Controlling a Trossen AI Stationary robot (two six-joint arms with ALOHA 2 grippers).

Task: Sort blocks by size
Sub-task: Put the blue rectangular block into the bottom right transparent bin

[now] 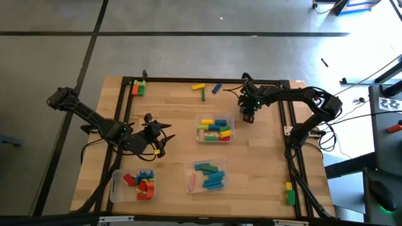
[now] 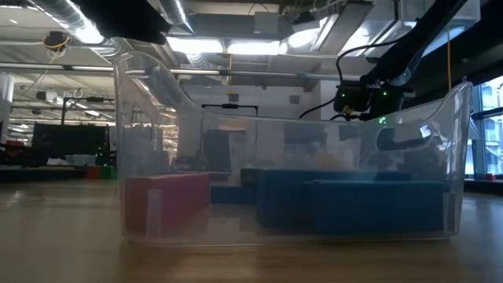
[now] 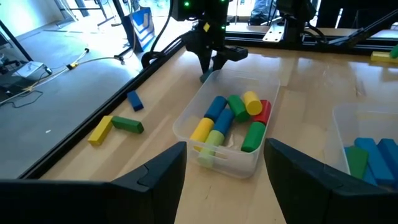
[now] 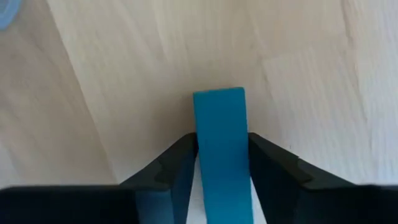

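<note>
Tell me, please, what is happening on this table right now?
The robot is sorting small coloured blocks into clear trays. The right gripper is down at the tabletop beside the middle tray, its fingers on either side of a blue block that lies on the wood. The left gripper waits open over the table near the tray of red and blue blocks. A few loose blocks lie near the far edge.

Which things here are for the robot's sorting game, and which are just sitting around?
For the job:
- blue block, between the right gripper's fingers
- loose blocks on the table
- sorted blocks in the trays
- three clear trays

Just there:
- left gripper, waiting, open
- cables beside the table
- floor
</note>
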